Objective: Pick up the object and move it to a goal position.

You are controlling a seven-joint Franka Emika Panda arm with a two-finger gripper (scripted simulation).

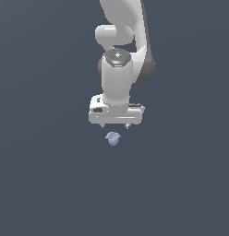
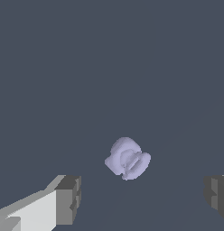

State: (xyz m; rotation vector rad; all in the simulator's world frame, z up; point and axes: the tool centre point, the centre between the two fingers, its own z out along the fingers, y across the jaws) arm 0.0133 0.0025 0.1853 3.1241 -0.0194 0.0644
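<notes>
The gripper [image 1: 115, 125] hangs with its jaws spread wide and empty — the object [image 1: 113, 138] sits on the dark ground just beyond the fingertips [image 2: 68, 198], not yet between them. Its ridged lobes look angled across the jaw line — lowering alone may not centre it.

exterior: faces arm, far, slightly raised | wrist: looks down, close | shared: object [image 1: 113, 138] [image 2: 127, 159]

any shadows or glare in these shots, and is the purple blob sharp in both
Exterior view: flat even light, no cast shadow under the object, which is small and soft-edged. Wrist view: no glare; its ridged lobes show clearly between the open gripper fingers.
</notes>
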